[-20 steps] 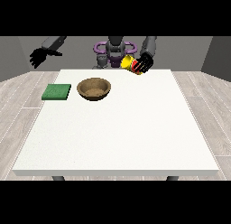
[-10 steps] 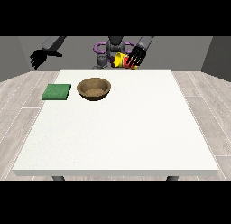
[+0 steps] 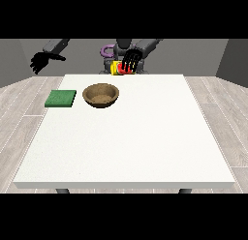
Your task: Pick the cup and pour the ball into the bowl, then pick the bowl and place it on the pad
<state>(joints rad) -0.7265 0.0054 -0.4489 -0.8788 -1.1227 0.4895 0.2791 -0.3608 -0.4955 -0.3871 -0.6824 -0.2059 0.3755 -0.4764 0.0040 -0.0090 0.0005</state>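
Observation:
A yellow and red cup (image 3: pixel 117 68) hangs above the table's far edge, to the right of and behind the brown bowl (image 3: pixel 100 95). The hand at the view's right (image 3: pixel 131 60) has its fingers curled round the cup. The ball does not show. The bowl stands on the table's far left part, with the green pad (image 3: pixel 61 98) lying flat to its left. The hand at the view's left (image 3: pixel 40 63) hangs in the air beyond the table's far left corner, fingers relaxed and holding nothing.
The white table (image 3: pixel 131 142) stretches wide and bare towards the camera. The robot's body (image 3: pixel 112 52) stands behind the far edge. Grey plank floor surrounds the table.
The hand at the view's right has carried the cup leftwards along the far edge, closer to the bowl. The other hand, bowl and pad have stayed put.

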